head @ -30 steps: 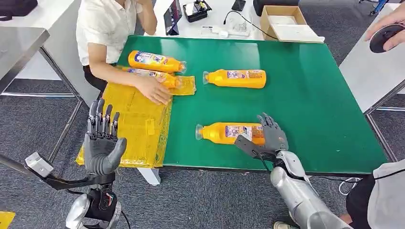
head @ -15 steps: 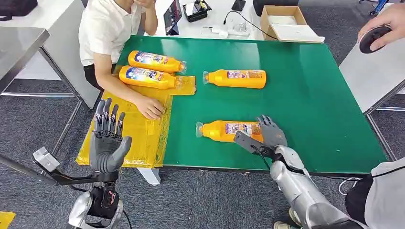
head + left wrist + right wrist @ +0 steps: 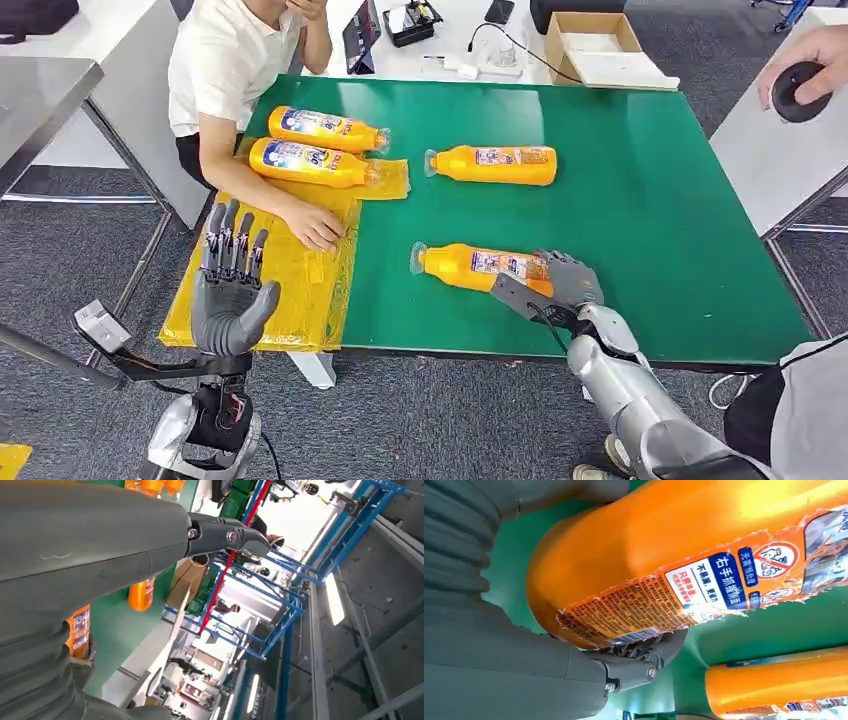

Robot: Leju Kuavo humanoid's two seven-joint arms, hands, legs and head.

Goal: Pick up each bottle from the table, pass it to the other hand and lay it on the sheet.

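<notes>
An orange bottle [image 3: 475, 268] lies near the front edge of the green table [image 3: 640, 200], cap toward the yellow sheet [image 3: 285, 285]. My right hand [image 3: 565, 285] grips its base; the right wrist view shows the bottle [image 3: 684, 545] between the fingers and the thumb [image 3: 634, 667]. My left hand [image 3: 230, 290] is raised with its fingers spread upward, holding nothing, by the sheet's near left corner. Two bottles [image 3: 325, 128] [image 3: 305, 162] lie at the far end of the sheet. Another bottle [image 3: 495, 165] lies on the table's middle.
A person in a white shirt sits at the table's left, one hand [image 3: 315, 225] resting on the sheet. Another person's hand [image 3: 800, 80] holds a black round thing at the far right. A cardboard box [image 3: 592, 45] stands behind the table.
My right hand's fingers have closed on the near bottle's base, and the cap end has shifted slightly away from me. The person's hand slid along the sheet, uncovering a bottle. My left hand drifted slightly right.
</notes>
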